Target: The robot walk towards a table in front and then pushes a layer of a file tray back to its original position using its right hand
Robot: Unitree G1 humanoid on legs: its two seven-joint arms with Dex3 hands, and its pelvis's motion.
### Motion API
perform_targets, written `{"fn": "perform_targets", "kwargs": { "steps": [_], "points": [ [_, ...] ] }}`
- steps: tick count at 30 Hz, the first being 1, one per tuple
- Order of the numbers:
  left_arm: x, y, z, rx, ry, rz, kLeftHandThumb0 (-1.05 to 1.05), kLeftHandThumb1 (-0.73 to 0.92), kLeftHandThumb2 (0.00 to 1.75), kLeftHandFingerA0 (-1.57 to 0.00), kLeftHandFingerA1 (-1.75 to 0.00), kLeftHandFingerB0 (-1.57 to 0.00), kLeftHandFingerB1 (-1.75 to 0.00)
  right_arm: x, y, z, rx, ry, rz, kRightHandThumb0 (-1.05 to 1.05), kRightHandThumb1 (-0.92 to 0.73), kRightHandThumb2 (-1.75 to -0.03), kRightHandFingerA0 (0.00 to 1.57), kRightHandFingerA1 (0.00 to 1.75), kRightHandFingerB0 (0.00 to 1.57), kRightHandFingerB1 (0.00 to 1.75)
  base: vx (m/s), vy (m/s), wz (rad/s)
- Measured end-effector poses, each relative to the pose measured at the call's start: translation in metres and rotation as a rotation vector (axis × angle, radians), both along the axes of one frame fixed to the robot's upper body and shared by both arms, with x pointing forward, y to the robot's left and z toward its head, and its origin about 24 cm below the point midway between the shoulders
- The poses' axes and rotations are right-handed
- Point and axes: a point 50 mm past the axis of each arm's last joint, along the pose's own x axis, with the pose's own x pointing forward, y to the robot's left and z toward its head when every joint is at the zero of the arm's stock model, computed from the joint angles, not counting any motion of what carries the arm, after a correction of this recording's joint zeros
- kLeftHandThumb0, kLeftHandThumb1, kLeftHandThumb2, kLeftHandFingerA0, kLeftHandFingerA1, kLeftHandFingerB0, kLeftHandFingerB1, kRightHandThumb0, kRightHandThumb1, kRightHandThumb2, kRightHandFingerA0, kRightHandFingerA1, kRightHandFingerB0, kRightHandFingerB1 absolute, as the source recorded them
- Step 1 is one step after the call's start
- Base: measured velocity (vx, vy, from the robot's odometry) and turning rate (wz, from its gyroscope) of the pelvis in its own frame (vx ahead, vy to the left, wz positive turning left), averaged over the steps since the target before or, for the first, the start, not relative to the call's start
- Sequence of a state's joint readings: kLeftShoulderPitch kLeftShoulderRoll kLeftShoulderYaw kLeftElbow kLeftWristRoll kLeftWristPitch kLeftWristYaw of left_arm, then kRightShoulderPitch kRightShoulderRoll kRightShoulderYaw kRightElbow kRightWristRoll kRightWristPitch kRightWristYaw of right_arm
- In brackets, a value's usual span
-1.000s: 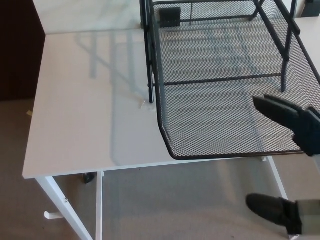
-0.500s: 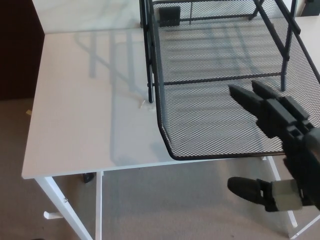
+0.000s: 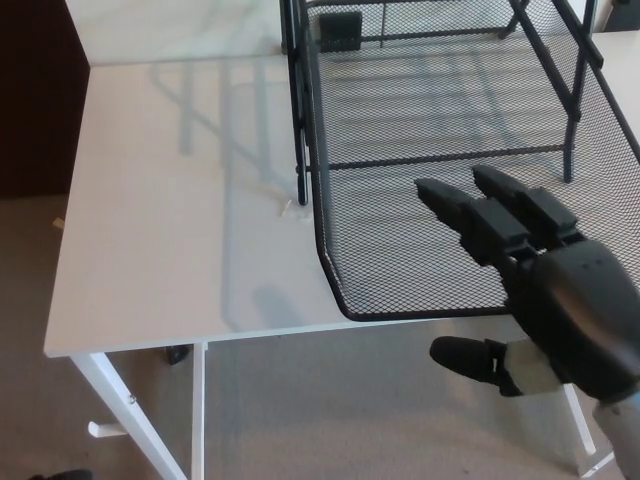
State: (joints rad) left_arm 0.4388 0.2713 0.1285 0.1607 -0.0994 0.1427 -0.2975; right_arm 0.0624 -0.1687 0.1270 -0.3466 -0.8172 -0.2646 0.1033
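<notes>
Since this mesh tray (image 3: 420,250) looks light and stiff, I'd push its front rim, my right hand (image 3: 520,270) spread, lower right.

Right hand (image 3: 530,275), fingers spread, over the pulled-out mesh file tray layer (image 3: 400,240) on white table (image 3: 170,220), perhaps not touching.

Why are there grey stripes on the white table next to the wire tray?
In the head view, those stripes are shadows of the tray's frame falling on the table; the table's far end shines with pale glare, and the right hand looks slightly soft.
</notes>
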Motion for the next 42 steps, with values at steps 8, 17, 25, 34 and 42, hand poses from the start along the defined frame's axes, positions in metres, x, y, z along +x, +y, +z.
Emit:
{"fn": "perform_targets", "kwargs": {
  "steps": [8,17,25,34,42],
  "points": [
    [0.004,-0.001,0.003,-0.001,-0.011,-0.007,-0.02,0.41,0.85,-0.3,-0.55,-0.23,-0.51,0.015,0.006,-0.01,-0.13,-0.017,-0.051,-0.64,-0.41,-0.79,0.0,0.17,0.0,0.27,0.0,0.0,0.0],
    [0.011,-0.001,0.007,0.002,-0.018,-0.026,-0.02,0.42,0.85,-0.27,-0.54,-0.23,-0.51,0.031,0.006,-0.024,-0.298,-0.048,-0.131,-0.6,-0.39,-0.76,0.0,0.16,0.0,0.26,0.0,0.0,0.0],
    [0.014,0.002,0.01,0.013,-0.01,-0.044,-0.02,0.42,0.85,-0.27,-0.54,-0.22,-0.5,0.042,0.005,-0.02,-0.404,-0.137,-0.205,-0.62,-0.38,-0.7,0.0,0.14,0.04,0.28,0.0,0.0,0.0],
    [0.015,0.001,0.011,0.008,0.001,-0.047,-0.01,0.42,0.85,-0.26,-0.54,-0.22,-0.5,0.052,0.011,-0.014,-0.439,-0.203,-0.236,-0.6,-0.39,-0.76,0.0,0.16,0.0,0.26,0.0,0.0,0.0],
    [0.017,0.0,0.014,0.006,-0.006,-0.054,-0.01,0.42,0.86,-0.25,-0.53,-0.22,-0.5,0.062,0.013,-0.015,-0.457,-0.2,-0.251,-0.62,-0.48,-0.57,0.0,0.2,0.02,0.27,0.0,0.0,0.0]
  ]
}}
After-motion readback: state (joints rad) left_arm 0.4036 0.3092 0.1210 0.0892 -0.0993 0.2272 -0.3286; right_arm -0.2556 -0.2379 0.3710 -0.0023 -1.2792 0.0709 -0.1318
